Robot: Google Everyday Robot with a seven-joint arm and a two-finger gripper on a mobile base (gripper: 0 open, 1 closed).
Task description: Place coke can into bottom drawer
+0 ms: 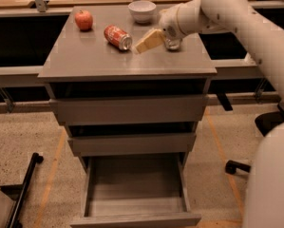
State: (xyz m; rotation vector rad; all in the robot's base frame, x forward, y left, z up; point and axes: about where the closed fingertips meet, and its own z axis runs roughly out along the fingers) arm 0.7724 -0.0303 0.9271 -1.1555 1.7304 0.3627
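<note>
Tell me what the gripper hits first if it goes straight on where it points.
Probably the coke can, lying just left of the gripper on the cabinet top; depth is unclear.

One camera, set high in front of the grey cabinet [132,113], looking forward and down.

I see everything from this single view. It faces the drawer fronts and is tilted down, so the top of the desk [84,61] fills the upper part and the open bottom drawer [132,205] reaches the lower edge. The view is near enough that the cabinet takes most of the width, with floor [18,141] on both sides. My arm [255,27] comes in from the right, and a white part of my body [274,184] is very close to the lens in the lower right corner. My jaws are over the back right part of the desk, just right of the coke can [118,37].
</note>
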